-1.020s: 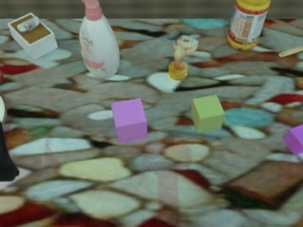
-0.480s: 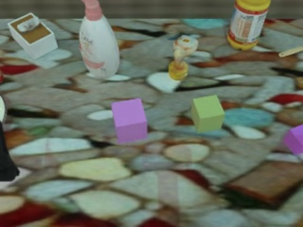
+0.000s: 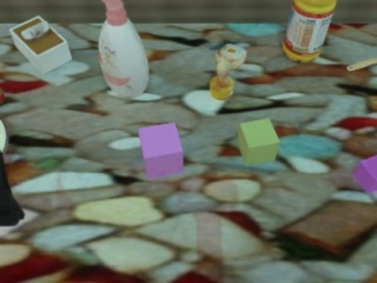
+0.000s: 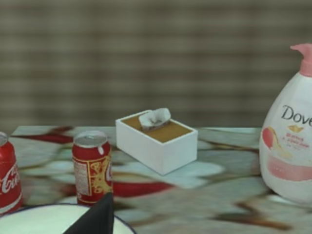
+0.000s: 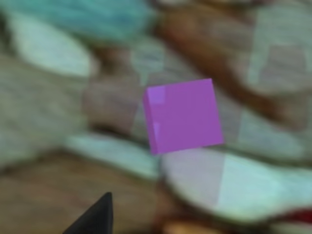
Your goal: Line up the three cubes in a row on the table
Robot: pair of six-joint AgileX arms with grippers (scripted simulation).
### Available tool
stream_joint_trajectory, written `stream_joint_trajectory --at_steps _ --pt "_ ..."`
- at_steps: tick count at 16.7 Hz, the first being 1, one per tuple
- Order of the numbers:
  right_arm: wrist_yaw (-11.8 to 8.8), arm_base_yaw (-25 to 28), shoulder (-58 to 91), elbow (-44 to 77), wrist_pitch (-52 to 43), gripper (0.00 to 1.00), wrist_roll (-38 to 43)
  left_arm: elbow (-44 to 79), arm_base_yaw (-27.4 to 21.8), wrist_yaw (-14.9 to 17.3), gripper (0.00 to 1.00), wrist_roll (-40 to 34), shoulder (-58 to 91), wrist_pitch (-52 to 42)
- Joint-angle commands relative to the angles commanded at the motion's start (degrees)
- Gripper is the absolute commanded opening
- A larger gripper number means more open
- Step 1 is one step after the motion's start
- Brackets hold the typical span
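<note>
Your left arm (image 3: 7, 194) is parked at the bench's (image 3: 194, 236) left edge; can't tell its jaws' state, nor the right's. Matte light-purple cube (image 3: 161, 149) sits mid-bench, turned slightly. Olive-green cube (image 3: 258, 141) is well apart to its right. Small deeper-purple cube (image 3: 369, 173) sits at the right edge. Far left, white box (image 3: 40, 44), brown inside.

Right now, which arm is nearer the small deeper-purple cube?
Right. The right wrist view looks straight down on the small deeper-purple cube, at the table's right edge. The left arm sits at the far left edge, across the table.
</note>
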State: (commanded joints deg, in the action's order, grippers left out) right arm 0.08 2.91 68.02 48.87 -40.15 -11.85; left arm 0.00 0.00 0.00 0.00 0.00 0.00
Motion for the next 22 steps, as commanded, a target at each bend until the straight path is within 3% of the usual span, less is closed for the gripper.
stream_joint_trajectory --at_steps 5,10,18,22 --pt "0.12 0.89 25.12 17.48 -13.71 1.00 -4.15 0.00 0.00 0.00 1.00 0.00 0.00 0.00" --pt "-0.01 1.47 38.32 28.23 -20.05 1.00 -6.38 0.00 0.00 0.00 1.00 0.00 0.00 0.00" --pt "-0.03 1.33 39.75 28.50 -19.51 1.00 -6.60 0.00 0.00 0.00 1.00 0.00 0.00 0.00" --pt "-0.02 1.53 43.32 23.93 -11.10 1.00 -6.53 0.00 0.00 0.00 1.00 0.00 0.00 0.00"
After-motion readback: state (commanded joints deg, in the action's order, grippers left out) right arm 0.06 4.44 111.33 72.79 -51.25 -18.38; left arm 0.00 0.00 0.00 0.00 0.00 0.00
